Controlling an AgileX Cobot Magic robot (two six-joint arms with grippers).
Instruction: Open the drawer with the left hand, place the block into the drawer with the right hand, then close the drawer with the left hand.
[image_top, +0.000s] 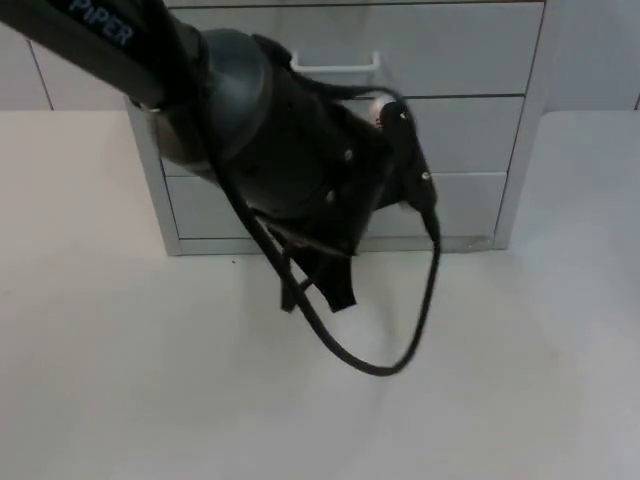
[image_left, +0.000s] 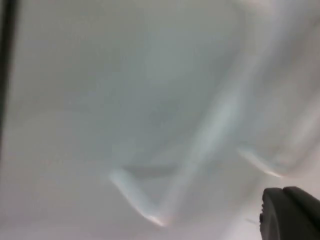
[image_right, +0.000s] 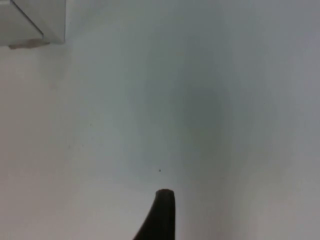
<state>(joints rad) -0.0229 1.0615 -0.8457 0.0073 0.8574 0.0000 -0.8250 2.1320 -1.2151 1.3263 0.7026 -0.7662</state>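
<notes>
A pale grey drawer cabinet (image_top: 470, 130) stands at the back of the table, its visible drawer fronts flush. The top drawer carries a white handle (image_top: 335, 68). My left arm reaches across the cabinet front and hides the middle of it; my left gripper (image_top: 322, 288) hangs low just in front of the bottom drawer. The blurred left wrist view holds a white handle bar (image_left: 200, 145) on a drawer front close ahead, with one black fingertip (image_left: 292, 212) beside it. My right gripper's fingertip (image_right: 161, 212) hovers over bare table, with a cabinet corner (image_right: 35, 20) off to one side.
White table top (image_top: 120, 380) spreads in front of and to both sides of the cabinet. The cabinet's base (image_top: 450, 243) meets the table along a straight line.
</notes>
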